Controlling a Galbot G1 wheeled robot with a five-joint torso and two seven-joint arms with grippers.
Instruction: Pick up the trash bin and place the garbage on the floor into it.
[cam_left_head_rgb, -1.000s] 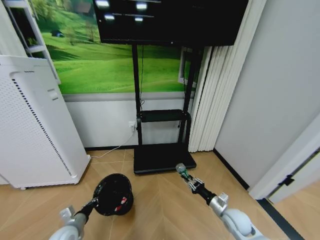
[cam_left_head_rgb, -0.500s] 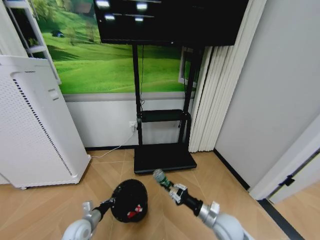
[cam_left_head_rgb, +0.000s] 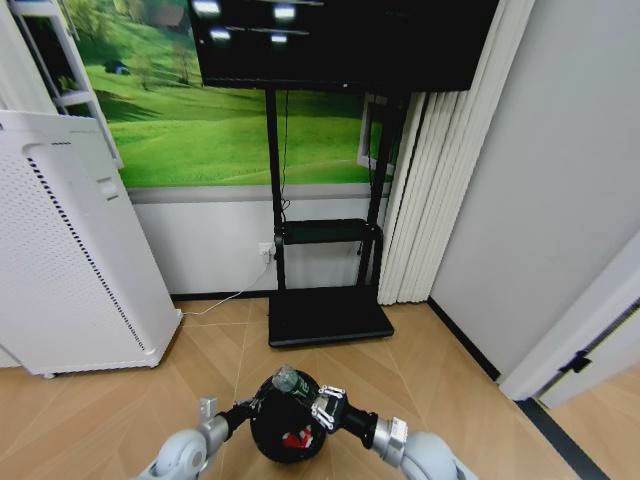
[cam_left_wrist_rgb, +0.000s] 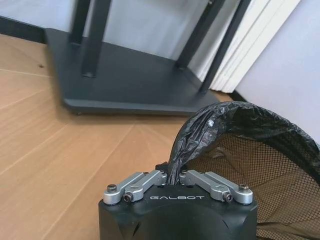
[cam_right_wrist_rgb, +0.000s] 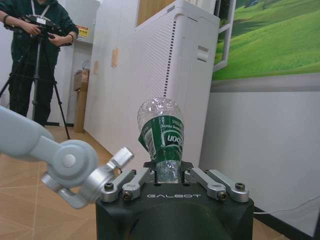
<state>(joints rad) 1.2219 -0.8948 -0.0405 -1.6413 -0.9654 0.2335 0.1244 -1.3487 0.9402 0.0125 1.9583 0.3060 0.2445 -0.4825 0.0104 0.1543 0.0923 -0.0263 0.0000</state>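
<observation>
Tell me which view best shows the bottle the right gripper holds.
The right wrist view: the bottle stands up close between the right gripper fingers, green label readable. The head view shows the bottle small, held above the trash bin. The left wrist view offers the bin's rim.

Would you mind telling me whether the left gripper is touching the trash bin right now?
Touching. In the left wrist view the left gripper is pinched shut on the black bag-covered rim of the trash bin, which rises straight from between its fingers.

Bright, even indoor light with ceiling lamps glaring on the television (cam_left_head_rgb: 340, 40); head view edges bend
</observation>
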